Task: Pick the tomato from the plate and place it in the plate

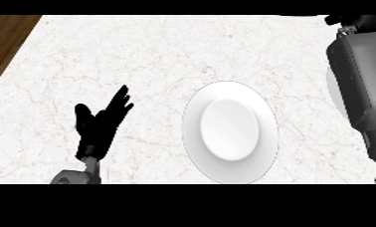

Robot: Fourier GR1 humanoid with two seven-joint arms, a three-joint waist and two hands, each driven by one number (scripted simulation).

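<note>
A white marble counter with faint reddish veins fills the frame, and a strip of brown wood shows at the upper left corner. At the lower left, the left hand stands up from its grey wrist, black fingers straight and spread, thumb apart, holding nothing and resting over the stone. Along the right edge the right forearm runs as a bulky grey shell up to the upper right corner, where only a dark bit of the right hand shows; I cannot tell how its fingers stand. Just right of centre lies a plate, glossy white, smooth, with a broad rim around a shallow well. Nothing lies in it. The tomato is nowhere I can see; the other plate is mostly hidden behind the right forearm.
</note>
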